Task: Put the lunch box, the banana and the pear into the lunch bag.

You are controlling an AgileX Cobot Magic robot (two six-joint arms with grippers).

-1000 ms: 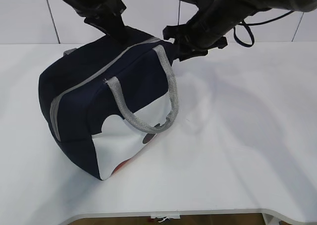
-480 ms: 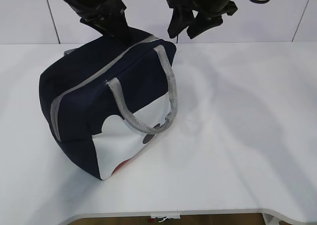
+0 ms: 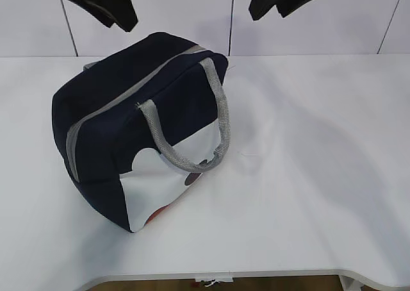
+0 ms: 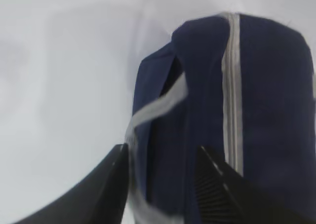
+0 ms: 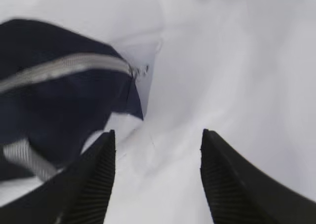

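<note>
Both our claws, the left claw (image 3: 118,18) and right claw (image 3: 282,2), have lifted clear with jaws apart and empty, leaving the zipped lunch bag (image 3: 138,134) below them on the bench (image 3: 307,163), so we judge packing finished.

The exterior view is bright and evenly lit, with soft grey shadows on the white table (image 3: 307,175) right of the lunch bag (image 3: 128,131); both wrist views are blurred, probably by motion, and the zipper (image 4: 232,86) looks smeared.
</note>
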